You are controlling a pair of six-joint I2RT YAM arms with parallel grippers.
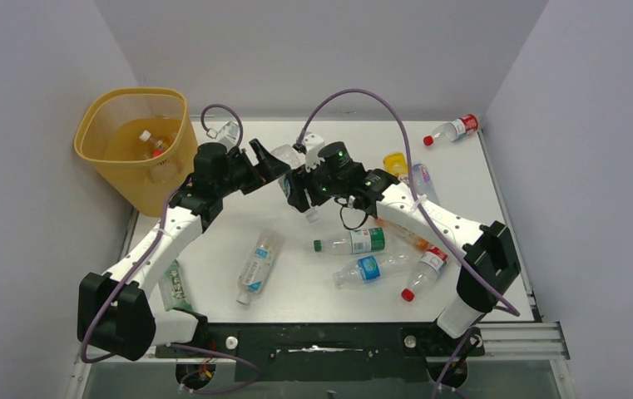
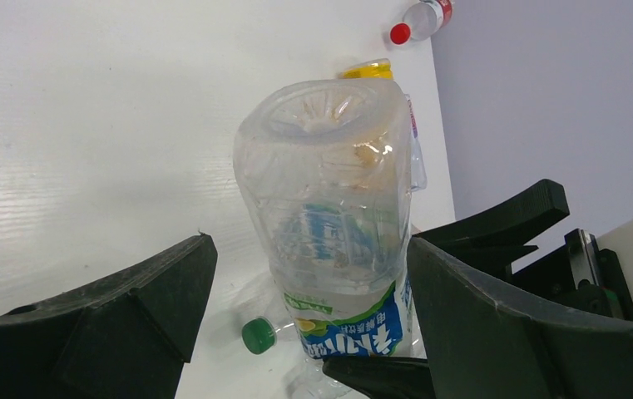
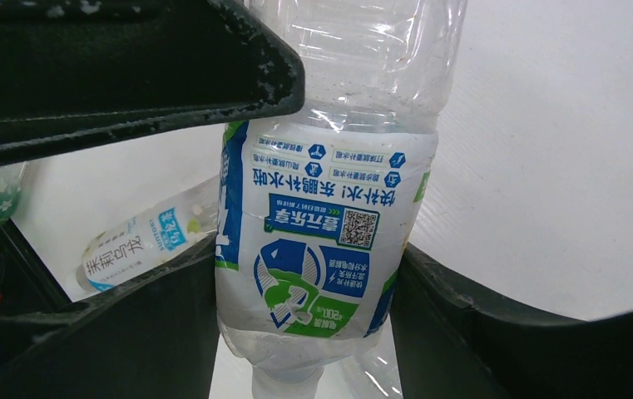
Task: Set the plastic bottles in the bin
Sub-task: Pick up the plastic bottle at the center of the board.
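judging by its thin clear walls, the held bottle [image 3: 321, 208] looks empty, so it should be very light, springy and easy to dent, with a slick label sleeve. the best hold is across the labelled waist or the ribbed body, squeezed gently. the neck is stiffer but narrow. the bottle hangs above the table [image 1: 296, 289] between the two arms, well apart from the bin [image 1: 142, 179], which stands at the far left corner.

the right gripper [image 3: 309, 266] is closed on it, with both fingers pressed to the label band. the left gripper [image 2: 311, 249] stands wide open astride the base end of the same bottle. one of its fingers is right against the side and the other is well clear, so it grips nothing yet. this reads as a pass from right to left, since the bin is on the left arm's side.

counting gives one bin and one bottle in the air. nine bottles lie loose on the table as far as i can make out, including an orange one [image 1: 404, 235] half hidden under the right arm and a green-labelled one [image 1: 175, 287] beside the left arm. inside the bin a white cap [image 1: 145, 135] and a red cap [image 1: 157, 152] show, so there are likely two bottles in it, though i cannot be sure.
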